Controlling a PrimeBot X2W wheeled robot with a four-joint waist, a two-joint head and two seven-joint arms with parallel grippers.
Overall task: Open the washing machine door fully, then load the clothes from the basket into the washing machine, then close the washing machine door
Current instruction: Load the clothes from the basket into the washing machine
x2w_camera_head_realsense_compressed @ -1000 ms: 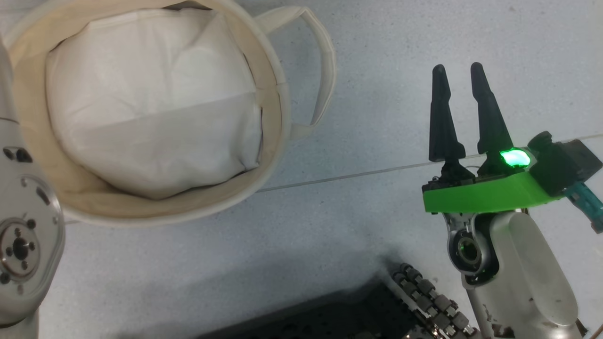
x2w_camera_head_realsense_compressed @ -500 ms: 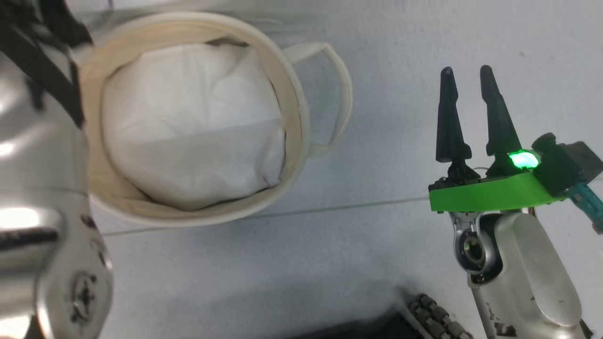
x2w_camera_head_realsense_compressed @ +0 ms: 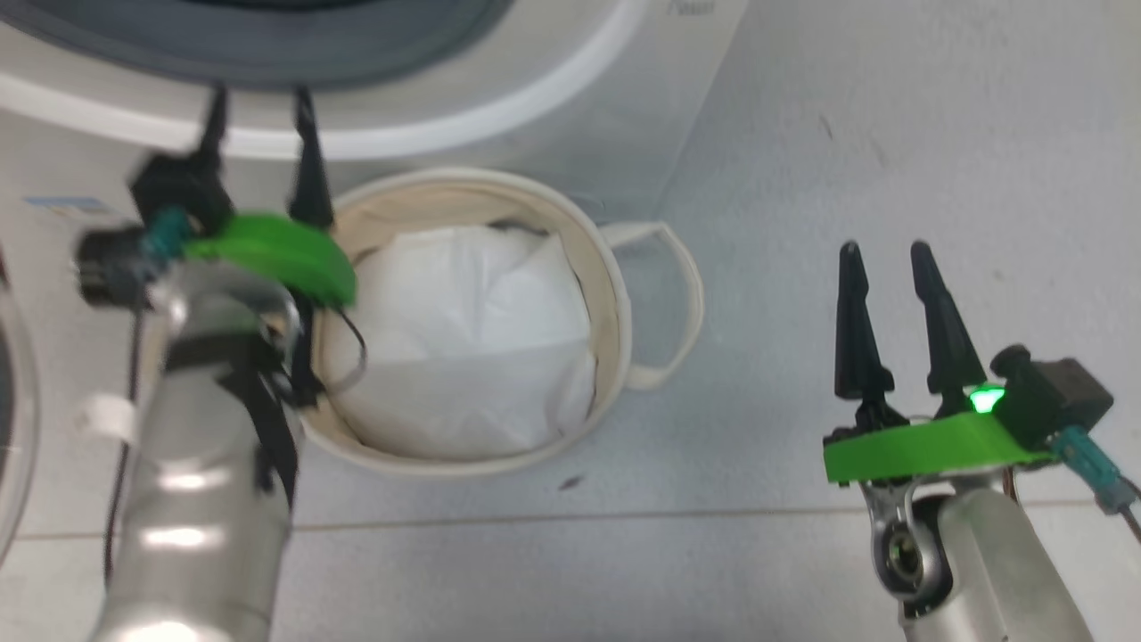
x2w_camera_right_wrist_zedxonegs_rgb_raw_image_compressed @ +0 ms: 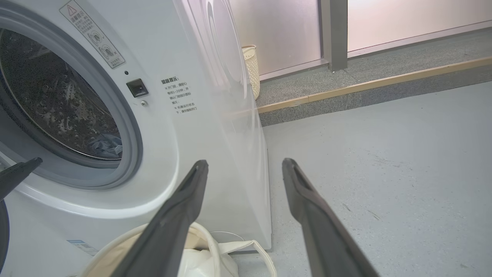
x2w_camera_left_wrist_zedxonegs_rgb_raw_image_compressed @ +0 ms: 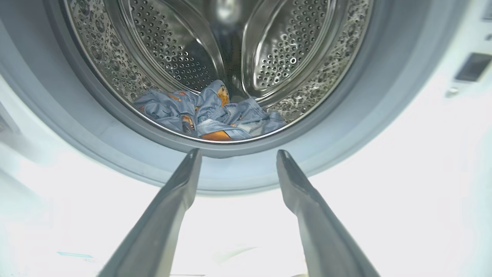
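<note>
The white washing machine (x2w_camera_head_realsense_compressed: 553, 98) stands with its mouth uncovered. The curved edge of the washing machine door (x2w_camera_head_realsense_compressed: 11, 410) shows at the far left, swung aside. Light blue clothes (x2w_camera_left_wrist_zedxonegs_rgb_raw_image_compressed: 207, 115) with orange prints lie in the steel drum, also seen as clothes (x2w_camera_right_wrist_zedxonegs_rgb_raw_image_compressed: 105, 144) from the right wrist. The basket (x2w_camera_head_realsense_compressed: 615, 294) sits on the floor before the machine, with a plain white sheet inside. My left gripper (x2w_camera_head_realsense_compressed: 258, 125) is open and empty, its fingers pointing at the machine front below the gasket (x2w_camera_left_wrist_zedxonegs_rgb_raw_image_compressed: 230, 169). My right gripper (x2w_camera_head_realsense_compressed: 882, 259) hangs open and empty over the floor, right of the basket.
Grey floor (x2w_camera_head_realsense_compressed: 891, 116) stretches to the right of the machine. A cream woven bin (x2w_camera_right_wrist_zedxonegs_rgb_raw_image_compressed: 251, 69) stands behind the machine's far corner. A raised step with a yellow strip (x2w_camera_right_wrist_zedxonegs_rgb_raw_image_compressed: 365, 88) runs along the back. A small blue label (x2w_camera_head_realsense_compressed: 58, 203) marks the machine's lower left.
The head camera has tilted up, bringing the machine's front into view. My left arm has risen beside the basket, its gripper now pointing at the machine. The right gripper stays open.
</note>
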